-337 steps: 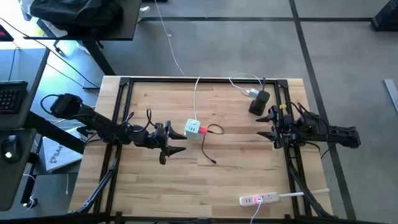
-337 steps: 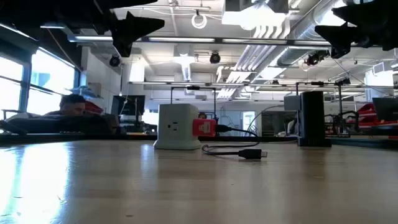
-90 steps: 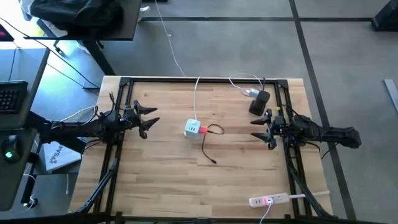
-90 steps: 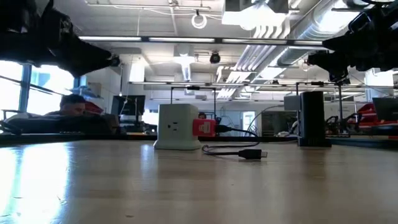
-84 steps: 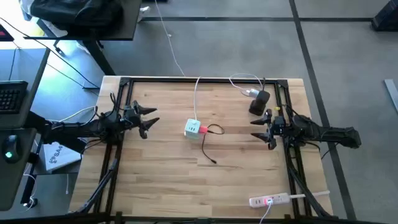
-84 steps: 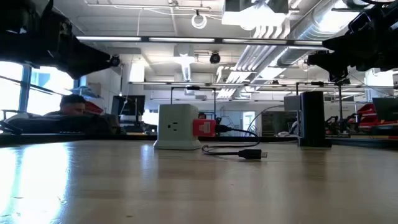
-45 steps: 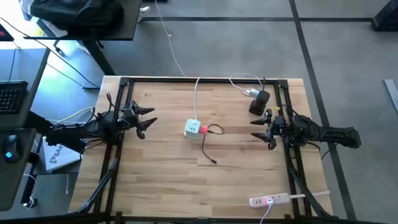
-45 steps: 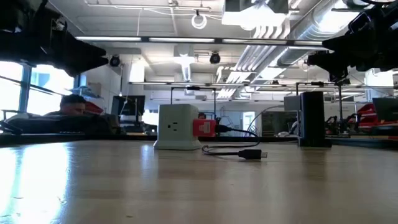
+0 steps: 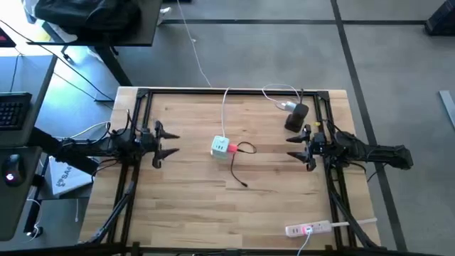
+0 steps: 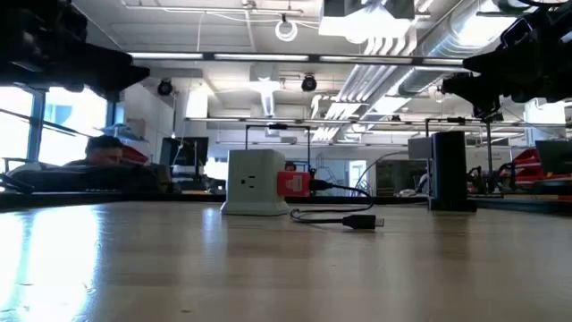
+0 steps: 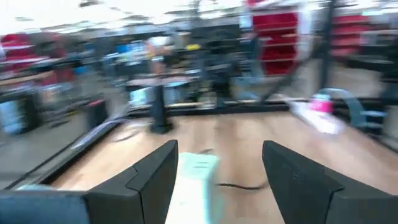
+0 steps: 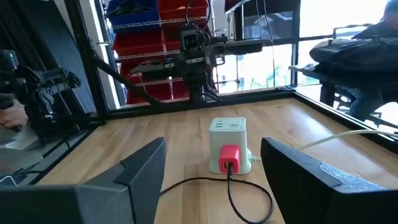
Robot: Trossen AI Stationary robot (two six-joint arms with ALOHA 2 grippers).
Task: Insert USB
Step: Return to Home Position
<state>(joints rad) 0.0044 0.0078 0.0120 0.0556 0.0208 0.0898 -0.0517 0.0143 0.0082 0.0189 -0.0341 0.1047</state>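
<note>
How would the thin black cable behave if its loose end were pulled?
Probably floppy: the black cable lies in slack curves on the table, so it should straighten before tugging anything. Its other end joins the red-pink plug in the white charger cube, a small block that might slide under a harder pull.

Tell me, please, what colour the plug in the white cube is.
The USB is red-pink; right wrist view.
</note>
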